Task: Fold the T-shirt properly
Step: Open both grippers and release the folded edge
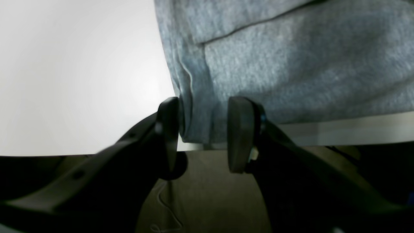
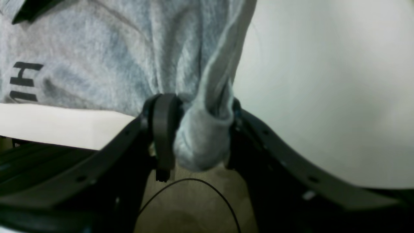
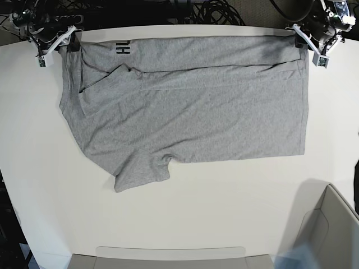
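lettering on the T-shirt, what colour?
Black block letters on the heather-grey T-shirt. Clearest in the right wrist view.

light: bright, even, overhead | glare: table (image 3: 185,218) washed white | wrist views: soft, blurred, edges bent | base: sharp

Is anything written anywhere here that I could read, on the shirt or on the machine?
"HU": black block letters on the T-shirt, at its far edge in the base view, cut off by the fold.
"H" plus part of another letter: the same print in the right wrist view, partly cut off.
No other lettering shows.
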Robot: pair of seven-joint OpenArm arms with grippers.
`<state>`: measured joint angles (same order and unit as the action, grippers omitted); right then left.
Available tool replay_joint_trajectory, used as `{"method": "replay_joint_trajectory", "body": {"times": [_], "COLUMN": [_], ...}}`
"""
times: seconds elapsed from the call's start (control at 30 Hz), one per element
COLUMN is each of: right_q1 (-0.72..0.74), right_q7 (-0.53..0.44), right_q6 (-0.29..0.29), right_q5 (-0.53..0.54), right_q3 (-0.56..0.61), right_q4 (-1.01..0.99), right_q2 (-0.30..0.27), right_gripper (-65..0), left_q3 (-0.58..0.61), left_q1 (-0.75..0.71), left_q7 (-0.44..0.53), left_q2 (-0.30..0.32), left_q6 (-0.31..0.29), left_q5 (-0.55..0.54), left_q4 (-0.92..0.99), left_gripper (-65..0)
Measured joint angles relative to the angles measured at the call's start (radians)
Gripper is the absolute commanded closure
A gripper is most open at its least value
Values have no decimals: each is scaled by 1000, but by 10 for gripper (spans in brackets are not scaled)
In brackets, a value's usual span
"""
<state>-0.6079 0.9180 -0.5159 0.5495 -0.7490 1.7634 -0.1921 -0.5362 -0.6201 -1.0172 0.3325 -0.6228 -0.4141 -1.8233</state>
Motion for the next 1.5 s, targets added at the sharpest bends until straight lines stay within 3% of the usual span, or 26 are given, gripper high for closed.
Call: {"method": "replay_joint_trajectory", "body": {"times": [0.4,0.6,0.67,0.77,0.93,1.07,1.13,1.27,1.43,1.5], "right_q1": [-8,48,98,158,303,491,582,736,829,820], "right_q7": [3,8,3,14,15,12,-1,2,-21,-79], "right_q6": [3,-1,0,-1,5,116,142,154,158,204], "right_q5": [-4,-4,-2,-7,-36,-223,-274,-300,-304,-297], "right_q3": [-108,-283,-303,-224,39,248,349,380,378,382], "right_q4": [38,239,283,277,242,127,26,-206,-399,-439], "right_q2": [13,108,114,79,48,47,43,92,84,88], "right_gripper": [-222,-220,-220,-220,-219,-219,-219,-219,-219,-219], "left_q3": [0,-37,-69,-95,-92,-45,-31,3,25,24], "left_q1": [10,14,47,109,280,407,444,465,465,465], "left_q7": [-38,-37,-48,-53,-60,-126,-178,-192,-195,-195], "left_q2": [0,0,0,-2,-13,-8,-15,-8,-12,-11], "left_q6": [-3,-6,-6,-3,-3,0,-6,2,1,1], "left_q5": [-1,-9,-1,5,3,-2,-5,3,-3,3], "left_q4": [-17,-66,-79,-92,-92,-90,-90,-90,-90,-90], "left_gripper": [-256,-254,-254,-253,-253,-252,-252,-252,-252,-252]}}
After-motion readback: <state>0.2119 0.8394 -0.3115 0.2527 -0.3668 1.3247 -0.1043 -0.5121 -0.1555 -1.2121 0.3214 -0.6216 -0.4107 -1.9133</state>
